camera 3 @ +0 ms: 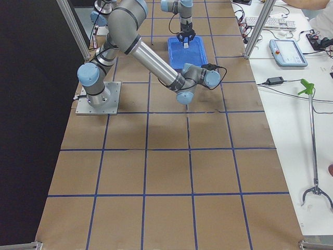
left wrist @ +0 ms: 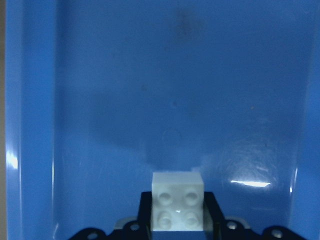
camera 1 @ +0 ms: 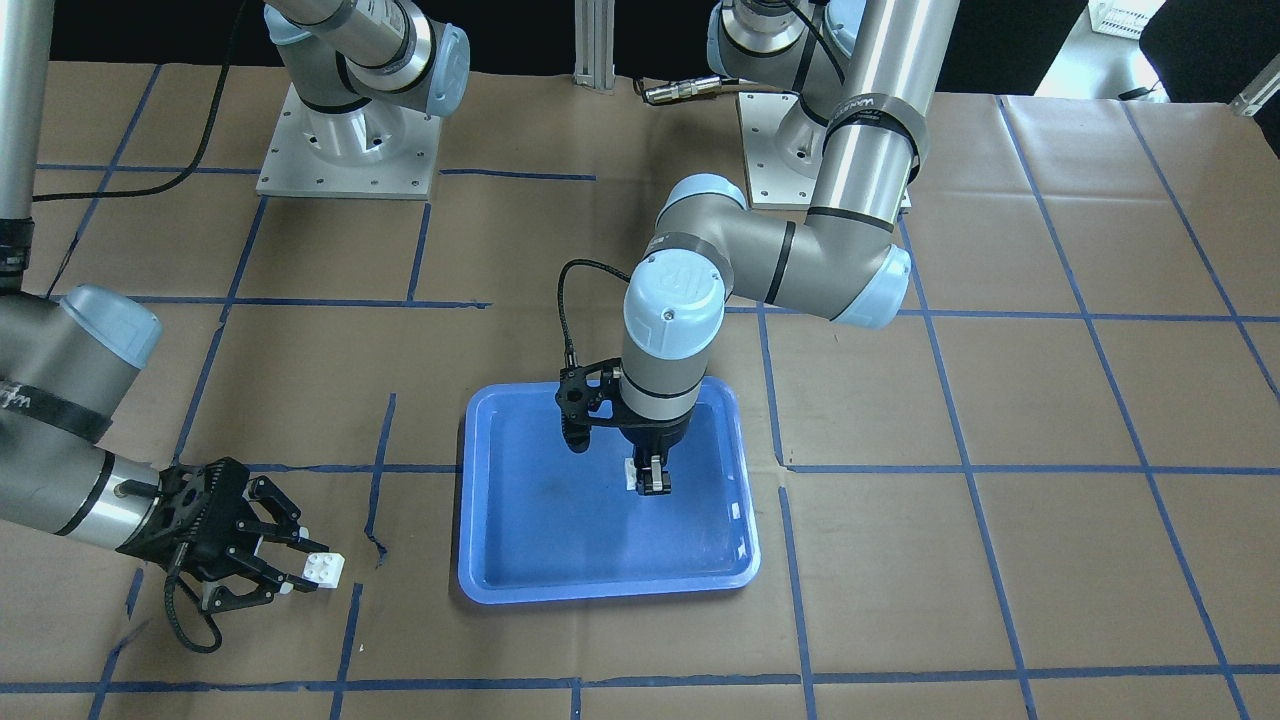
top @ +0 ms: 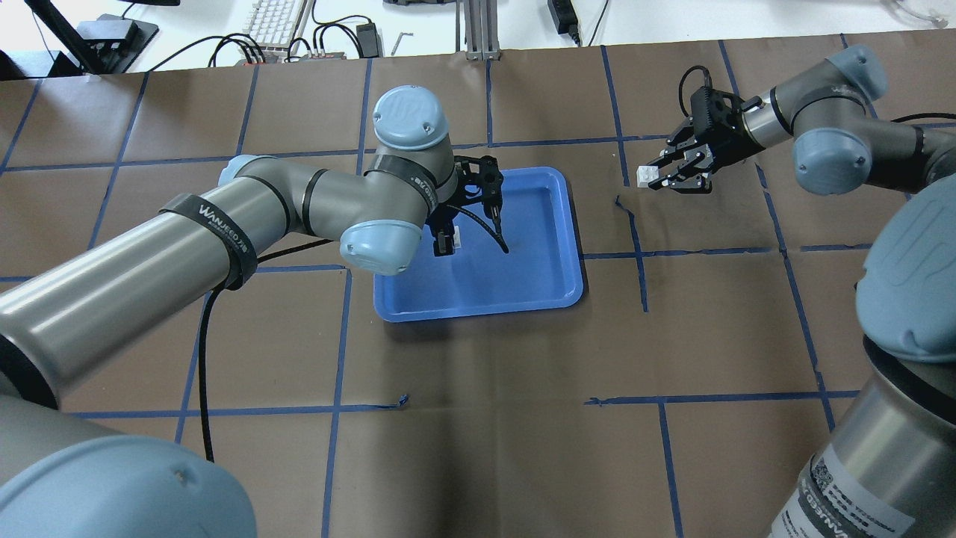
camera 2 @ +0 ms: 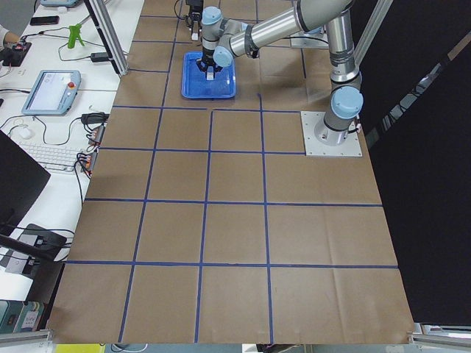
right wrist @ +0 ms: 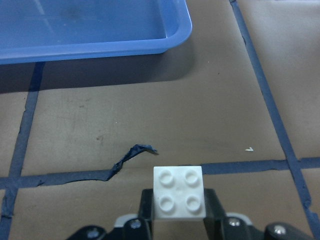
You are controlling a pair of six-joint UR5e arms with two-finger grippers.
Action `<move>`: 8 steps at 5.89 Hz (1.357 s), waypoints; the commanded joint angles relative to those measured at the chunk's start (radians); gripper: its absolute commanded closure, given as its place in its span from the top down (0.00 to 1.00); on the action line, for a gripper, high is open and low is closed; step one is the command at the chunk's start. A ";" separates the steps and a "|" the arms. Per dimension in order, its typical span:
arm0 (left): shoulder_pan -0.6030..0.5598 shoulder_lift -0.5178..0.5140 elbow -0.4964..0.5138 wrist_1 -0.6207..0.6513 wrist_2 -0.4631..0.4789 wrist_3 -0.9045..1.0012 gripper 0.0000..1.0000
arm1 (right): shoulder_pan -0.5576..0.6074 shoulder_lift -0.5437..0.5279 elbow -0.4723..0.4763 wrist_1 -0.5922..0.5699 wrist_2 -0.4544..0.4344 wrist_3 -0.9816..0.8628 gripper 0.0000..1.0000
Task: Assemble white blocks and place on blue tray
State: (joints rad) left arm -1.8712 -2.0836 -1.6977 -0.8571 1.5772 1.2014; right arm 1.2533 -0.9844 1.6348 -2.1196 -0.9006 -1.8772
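Left gripper [camera 1: 651, 480]: one, pointing straight down inside the outline of the blue tray [camera 1: 520, 545], its fingers pinched on a white block [left wrist: 178, 207].
Right gripper [camera 1: 300, 572]: one, lying low and tilted over the brown paper [camera 1: 1000, 400], its fingers pinched on a second white block [right wrist: 179, 199].
White blocks: two counted, each with four round studs, one per gripper, well apart from each other and not joined.
Block at left gripper: held over the tray's bare floor, near its middle; whether it touches the floor cannot be told.
Block at right gripper: off the tray, on the robot's right of it, above a blue tape line [right wrist: 250, 166] and near a torn tape end [right wrist: 131, 152].
Blue tray: one, flat on the paper between the two arms, nothing resting loose in it.
Arms: two.
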 commanded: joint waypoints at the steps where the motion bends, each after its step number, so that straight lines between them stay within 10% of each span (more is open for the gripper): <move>1: -0.016 -0.030 0.010 0.009 0.003 -0.005 0.17 | 0.001 -0.106 0.040 0.044 0.023 0.001 0.20; 3: -0.019 -0.056 0.000 0.039 -0.003 -0.005 0.34 | 0.003 -0.259 0.150 0.081 0.011 0.003 0.23; 4: -0.019 -0.056 -0.003 0.033 -0.017 -0.005 0.99 | 0.005 -0.331 0.225 0.082 0.012 0.000 0.23; 8: -0.014 0.110 0.076 -0.252 -0.010 -0.011 1.00 | 0.029 -0.335 0.263 0.081 0.023 0.003 0.23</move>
State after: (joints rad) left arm -1.8885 -2.0349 -1.6529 -1.0010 1.5659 1.1936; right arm 1.2694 -1.3263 1.8965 -2.0389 -0.8802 -1.8757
